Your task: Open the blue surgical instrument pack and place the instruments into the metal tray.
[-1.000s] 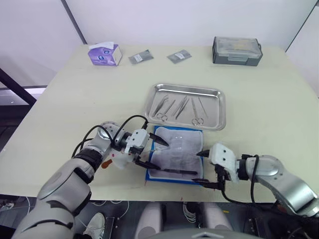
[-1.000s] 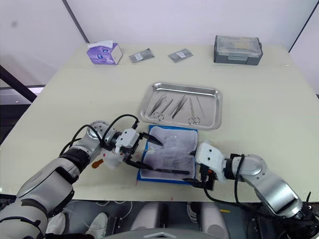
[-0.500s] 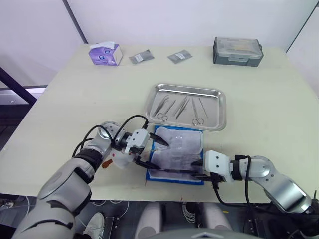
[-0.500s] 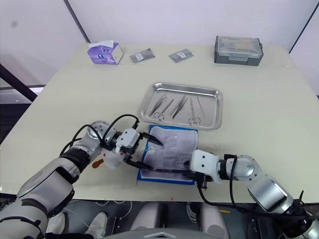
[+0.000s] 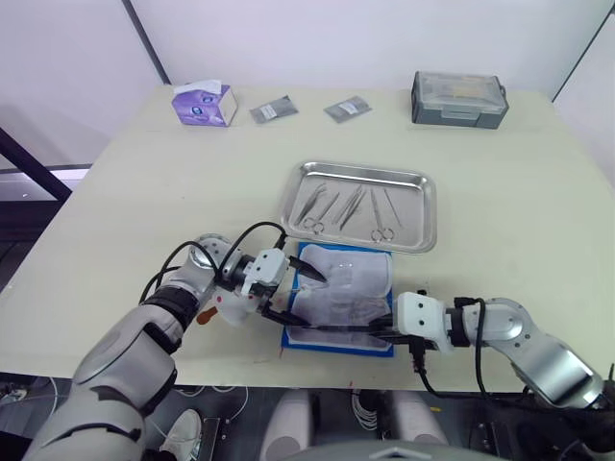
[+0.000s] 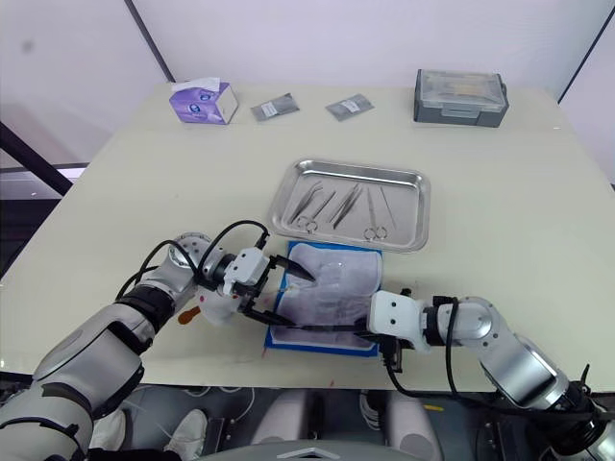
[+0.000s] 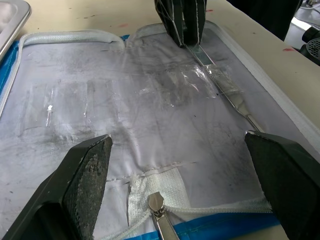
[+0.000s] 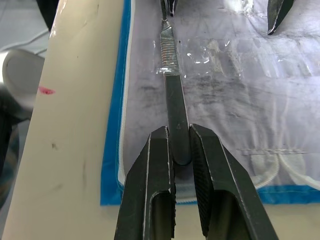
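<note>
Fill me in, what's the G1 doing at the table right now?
It is emptying the blue surgical instrument pack, which lies open near the table's front edge, just in front of the metal tray. Several instruments already lie in the tray. The right gripper is shut on the end of a last flat metal tool still lying on the pack's pale lining. The left gripper is open over the pack's left edge, one finger on each side of the zipper pull.
</note>
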